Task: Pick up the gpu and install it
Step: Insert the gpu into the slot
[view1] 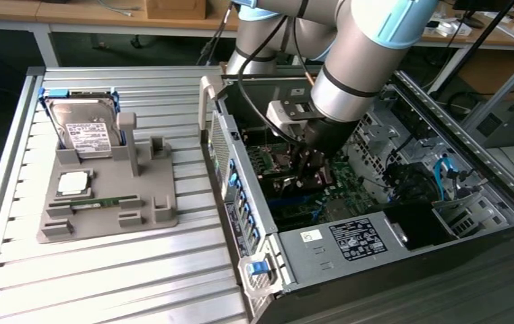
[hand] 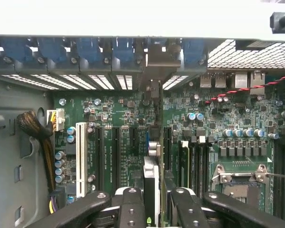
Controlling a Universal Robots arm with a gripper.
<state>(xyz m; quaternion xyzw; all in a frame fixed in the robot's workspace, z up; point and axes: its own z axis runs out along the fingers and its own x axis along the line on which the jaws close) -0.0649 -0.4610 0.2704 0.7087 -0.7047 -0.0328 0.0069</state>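
The end effector (hand: 157,202), jaws partly closed on the edge-on gpu (hand: 156,156), is hovering inside the computer case (view1: 329,253), needing the card square over the motherboard (hand: 128,114) slot directly beneath it.

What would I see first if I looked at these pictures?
First you'd see the big grey and blue robot arm reaching down into the open computer case. Its gripper is closed on the gpu, a thin card held edge-on over the green motherboard. On the exterior view's left, a grey holder carries a silver hard drive.
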